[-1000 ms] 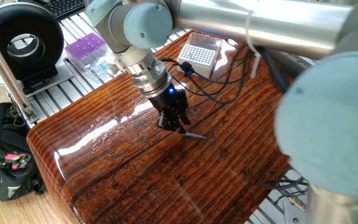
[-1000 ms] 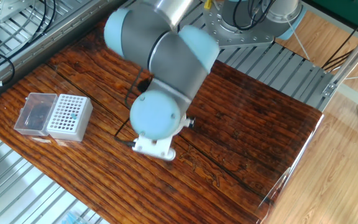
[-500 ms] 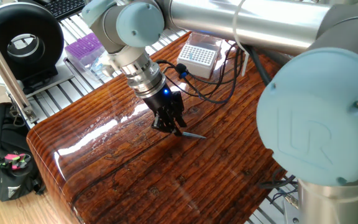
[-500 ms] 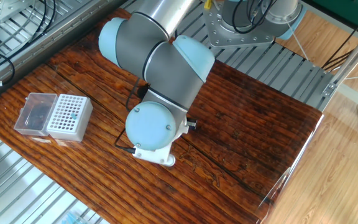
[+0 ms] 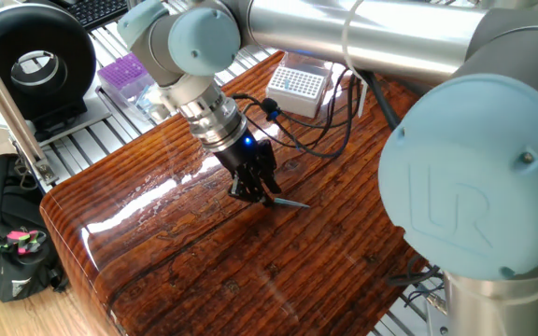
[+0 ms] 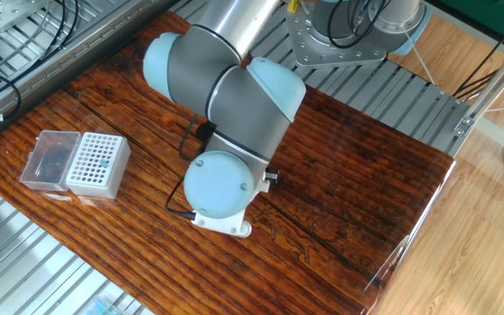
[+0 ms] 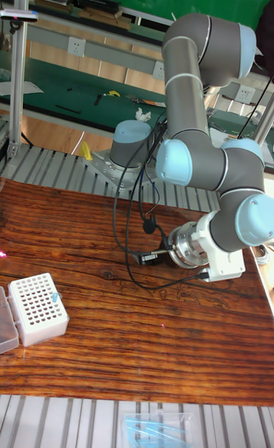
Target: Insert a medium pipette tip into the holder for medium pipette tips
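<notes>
The medium pipette tip [image 5: 290,203] is a thin grey cone lying flat on the glossy wooden table [image 5: 204,271]. My gripper [image 5: 261,197] leans down onto its left end, dark fingers touching or straddling it; the gap between them is not visible. In the other fixed view the arm's wrist [image 6: 221,185] hides both gripper and tip. The holder for medium pipette tips [image 5: 298,84] is a white box with a grid of holes and a clear part [image 6: 46,159], far from the gripper at the table's end; it shows too as the holder [image 6: 99,164] and holder [image 7: 36,308].
A purple rack [image 5: 129,70] sits off the table on the metal rails, near a black round device [image 5: 35,61]. A black bag [image 5: 7,233] lies on the floor. Black cables [image 5: 316,140] loop from the wrist above the table. Pale blue tips [image 7: 156,422] lie beyond the table's near edge.
The wrist has swung a little to the left and tilted while the fingertips stayed at the tip's end. The tip has not moved on the table.
</notes>
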Controlling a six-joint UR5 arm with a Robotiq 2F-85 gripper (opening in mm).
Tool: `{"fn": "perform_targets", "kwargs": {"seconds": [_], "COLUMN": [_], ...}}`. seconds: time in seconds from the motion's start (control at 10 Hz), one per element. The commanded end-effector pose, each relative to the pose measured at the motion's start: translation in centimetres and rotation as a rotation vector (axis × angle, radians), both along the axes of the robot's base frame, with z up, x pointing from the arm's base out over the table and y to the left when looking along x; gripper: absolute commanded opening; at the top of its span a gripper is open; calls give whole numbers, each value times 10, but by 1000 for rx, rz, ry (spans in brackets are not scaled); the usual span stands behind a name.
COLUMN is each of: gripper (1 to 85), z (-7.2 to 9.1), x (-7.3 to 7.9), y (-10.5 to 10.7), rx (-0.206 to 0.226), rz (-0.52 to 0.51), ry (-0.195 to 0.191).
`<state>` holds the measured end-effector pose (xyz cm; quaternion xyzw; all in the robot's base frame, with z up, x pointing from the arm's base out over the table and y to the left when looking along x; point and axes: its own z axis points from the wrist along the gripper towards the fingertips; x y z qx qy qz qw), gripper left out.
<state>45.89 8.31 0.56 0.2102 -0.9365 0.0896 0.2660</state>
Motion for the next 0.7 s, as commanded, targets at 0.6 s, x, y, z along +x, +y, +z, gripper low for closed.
{"fn": "perform_targets", "kwargs": {"seconds": [0.6], "gripper": [337], "z": [-1], "x": [-5], "y": [-5], "rx": [-20], "rz": [25], "ry": [3]}}
